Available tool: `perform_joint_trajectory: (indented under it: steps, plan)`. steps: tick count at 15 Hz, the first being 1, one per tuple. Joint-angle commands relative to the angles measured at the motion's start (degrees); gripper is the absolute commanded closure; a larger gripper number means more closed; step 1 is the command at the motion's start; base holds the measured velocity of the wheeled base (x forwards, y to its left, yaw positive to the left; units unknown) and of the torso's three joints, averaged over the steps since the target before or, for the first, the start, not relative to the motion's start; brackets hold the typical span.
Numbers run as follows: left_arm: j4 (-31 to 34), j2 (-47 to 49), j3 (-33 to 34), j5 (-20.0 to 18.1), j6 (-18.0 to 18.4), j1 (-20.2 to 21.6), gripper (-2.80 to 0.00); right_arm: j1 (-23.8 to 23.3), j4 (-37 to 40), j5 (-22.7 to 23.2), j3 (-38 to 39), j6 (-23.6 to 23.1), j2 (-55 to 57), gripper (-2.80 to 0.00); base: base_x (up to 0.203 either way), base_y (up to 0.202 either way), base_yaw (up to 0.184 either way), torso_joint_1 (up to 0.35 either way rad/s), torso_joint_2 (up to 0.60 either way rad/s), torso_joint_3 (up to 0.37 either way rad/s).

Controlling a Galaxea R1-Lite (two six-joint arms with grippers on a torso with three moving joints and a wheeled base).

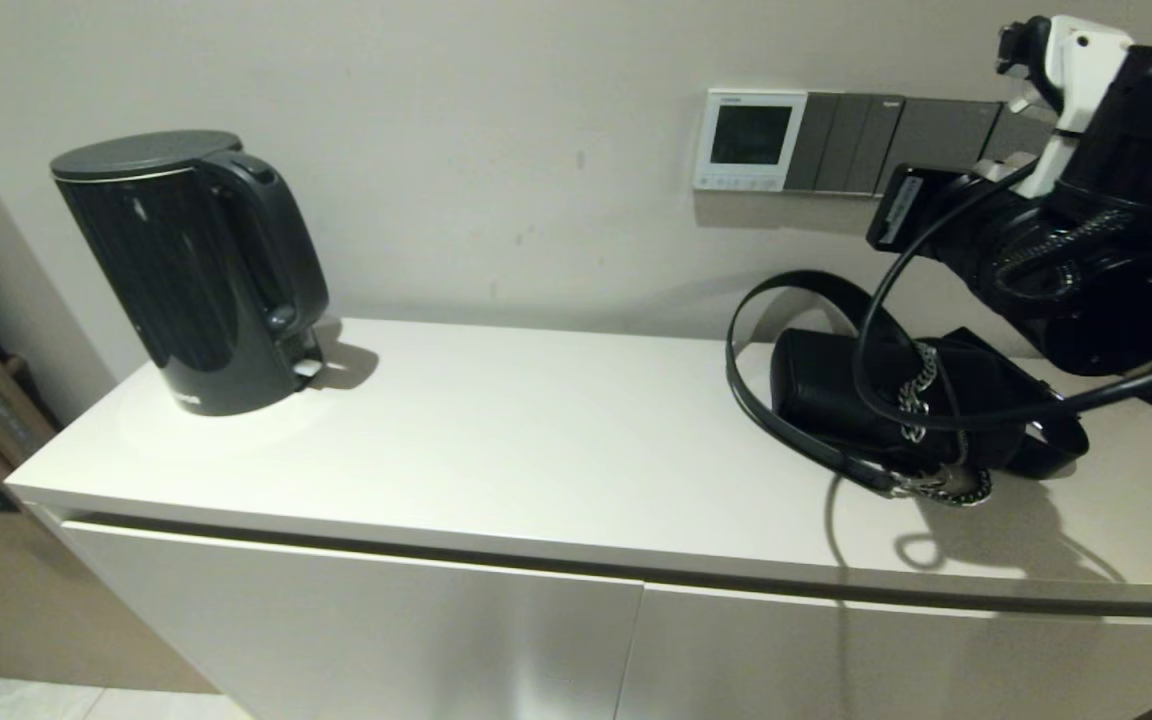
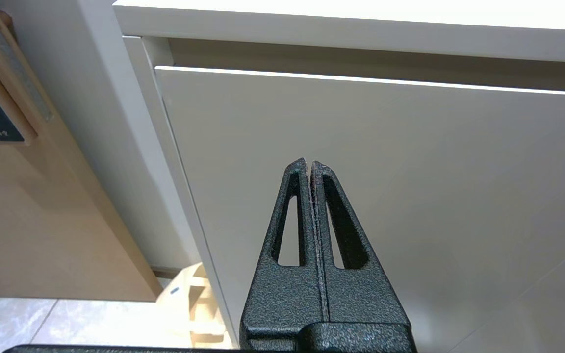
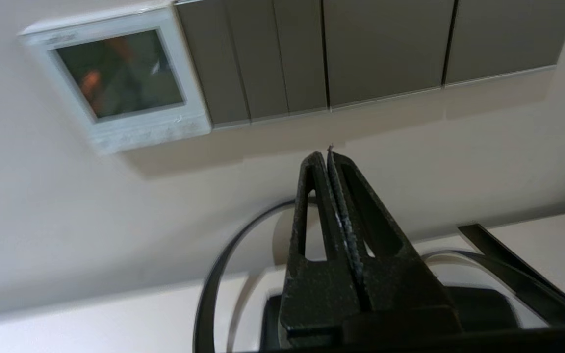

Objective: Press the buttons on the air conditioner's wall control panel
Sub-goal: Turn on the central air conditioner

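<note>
Wall control panel: one (image 1: 749, 139), white-framed with a dark screen, mounted on the wall above the tabletop, at the left end of the switch row.
Buttons: a row (image 1: 738, 183) along the panel's bottom edge — too small to count.
Grey switch plates: four or five (image 1: 866, 143), side by side, touching the panel's right edge.
Right end effector: (image 3: 329, 156) clenched, holding nothing, raised near the wall just below the switch plates and apart from the panel.
Left end effector: (image 2: 309, 165) clenched, empty, low in front of the white cabinet door (image 2: 410, 196).
Kettle: one (image 1: 191, 270), black, on the tabletop's left side.
Handbag: one (image 1: 886, 400), black with a chain and strap, on the right side.
Tabletop: white (image 1: 536, 440), against a beige wall.
Writing: small mark on the panel's top frame — unreadable.
</note>
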Motion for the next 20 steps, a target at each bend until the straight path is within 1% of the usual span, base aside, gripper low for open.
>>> perform_joint_trajectory:
  steps: [1, 5, 8, 14, 17, 20]
  plan:
    - [0.02, 0.09, 0.0, 0.0, 0.02, 0.04, 0.0, 0.7, -1.6, -1.37, -2.58, -0.09, 5.61, 0.0, 0.0, 0.0, 0.0, 0.0, 0.0, 0.0]
    - [0.02, 0.09, 0.0, 0.0, 0.02, 0.06, 0.0, 1.78, -2.87, -1.67, -7.56, -0.1, 11.74, 0.0, 0.0, 0.0, 0.0, 0.0, 0.0, 0.0]
    - [0.02, 0.09, 0.0, 0.0, 0.02, 0.0, 0.0, 2.3, -4.07, -1.16, -10.54, -0.43, 14.3, 0.0, 0.0, 0.0, 0.0, 0.0, 0.0, 0.0]
    - [0.02, 0.09, 0.0, 0.01, 0.02, 0.03, 0.0, 2.22, -5.67, -0.52, -12.86, -0.53, 16.46, 0.0, 0.0, 0.0, 0.0, 0.0, 0.0, 0.0]
    - [0.02, 0.09, 0.0, 0.0, 0.02, 0.06, 0.0, 2.21, -6.59, 0.88, -12.61, -0.53, 16.91, 0.0, 0.0, 0.0, 0.0, 0.0, 0.0, 0.0]
    - [0.02, 0.09, 0.0, 0.0, 0.02, 0.06, 0.0, 1.87, -6.68, 0.97, -13.48, -0.53, 18.13, 0.0, 0.0, 0.0, 0.0, 0.0, 0.0, 0.0]
